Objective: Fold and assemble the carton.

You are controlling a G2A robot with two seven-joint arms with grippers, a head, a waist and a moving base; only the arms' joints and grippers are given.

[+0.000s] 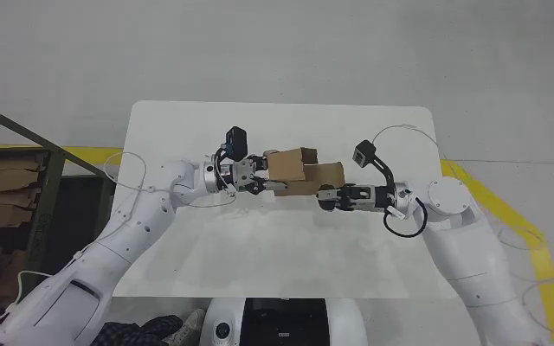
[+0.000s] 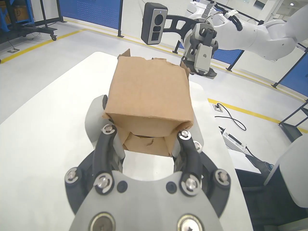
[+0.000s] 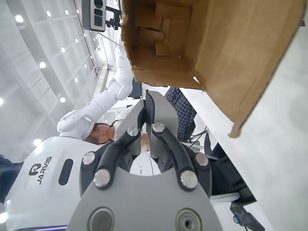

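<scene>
Your left gripper [image 2: 144, 127] clamped across the carton [image 2: 149, 92] at its folded end, carton over the middle of the white table [image 1: 260, 251], far end open, flaps splayed, your right gripper [image 3: 148, 108] pinched together on nothing, just beside a flap.

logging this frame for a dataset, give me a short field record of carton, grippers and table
carton: brown, over the white table, one end open, a flap spread out
left gripper: shut on carton, gripping opposite sides
right gripper: shut, empty, by the open end
inner flaps: folded in at the far end
</scene>
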